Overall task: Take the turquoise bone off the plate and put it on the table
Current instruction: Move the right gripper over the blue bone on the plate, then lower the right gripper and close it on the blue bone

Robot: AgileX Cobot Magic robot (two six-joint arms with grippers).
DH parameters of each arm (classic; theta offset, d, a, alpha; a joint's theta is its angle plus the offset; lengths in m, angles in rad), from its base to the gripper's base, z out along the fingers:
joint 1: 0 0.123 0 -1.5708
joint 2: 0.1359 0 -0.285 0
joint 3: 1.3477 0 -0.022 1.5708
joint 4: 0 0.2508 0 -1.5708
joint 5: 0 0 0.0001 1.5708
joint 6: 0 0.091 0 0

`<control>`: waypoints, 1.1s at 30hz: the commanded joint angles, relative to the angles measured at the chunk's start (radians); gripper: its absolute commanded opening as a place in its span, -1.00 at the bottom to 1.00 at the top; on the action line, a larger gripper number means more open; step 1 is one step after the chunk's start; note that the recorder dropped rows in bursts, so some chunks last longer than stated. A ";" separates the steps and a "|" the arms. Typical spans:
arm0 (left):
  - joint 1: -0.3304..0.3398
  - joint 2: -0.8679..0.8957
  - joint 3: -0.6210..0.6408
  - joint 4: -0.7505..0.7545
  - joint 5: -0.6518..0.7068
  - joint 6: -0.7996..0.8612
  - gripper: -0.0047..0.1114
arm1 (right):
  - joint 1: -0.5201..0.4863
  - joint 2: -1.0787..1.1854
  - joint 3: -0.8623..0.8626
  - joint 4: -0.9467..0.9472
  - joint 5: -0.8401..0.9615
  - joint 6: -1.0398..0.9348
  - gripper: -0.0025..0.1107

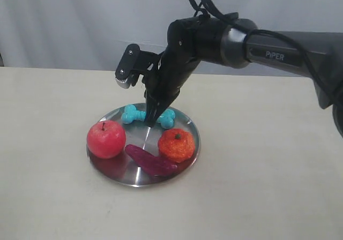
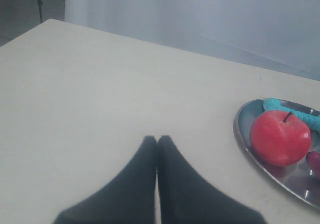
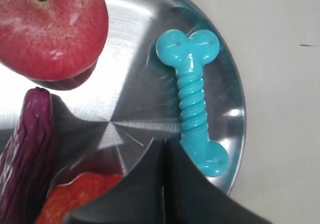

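Turquoise bone [image 3: 192,99]: lying flat on the plate [image 3: 135,59], close along the rim on the far side in the exterior view, untouched by the other items.
Right gripper [image 3: 165,143]: pointing down over the plate with its fingers pressed together and gripping nothing; the tips are hanging just beside the bone's ribbed shaft, near one knobbed end. Whether they are touching the metal cannot be told.
Left gripper [image 2: 157,140]: also pinched closed and carrying nothing, hovering over the bare table [image 2: 100,94], well apart from the plate.
Red apple [image 1: 106,139]: sitting upright at the plate's left edge.
Orange fruit [image 1: 176,144]: resting on the right side of the plate.
Dark purple piece [image 1: 150,160]: lying along the near rim, between the apple and the orange fruit.
Writing: the right arm's link is showing the word "PiPER" [image 1: 280,54] in pale letters.
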 commanded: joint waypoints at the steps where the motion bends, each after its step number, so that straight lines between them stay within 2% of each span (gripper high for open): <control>1: -0.005 -0.001 0.003 0.000 -0.005 -0.002 -0.92 | -0.005 0.002 -0.008 -0.036 -0.028 -0.008 -0.89; 4: -0.005 -0.001 0.003 0.000 -0.005 -0.002 -0.92 | -0.005 0.002 -0.008 -0.047 -0.024 -0.008 -0.52; 7: -0.005 -0.001 0.003 0.000 -0.005 -0.002 -0.92 | -0.005 0.003 -0.008 -0.047 -0.022 -0.008 -0.03; 9: -0.005 -0.001 0.003 0.000 -0.005 -0.002 -0.92 | -0.005 0.005 -0.008 -0.047 -0.022 -0.008 0.12; 17: -0.005 -0.001 0.003 0.000 -0.005 -0.002 -0.92 | -0.005 0.033 -0.008 -0.047 -0.038 -0.006 0.10; 33: -0.005 -0.001 0.003 0.000 -0.005 -0.002 -0.92 | -0.005 0.126 -0.008 -0.047 -0.194 -0.006 0.10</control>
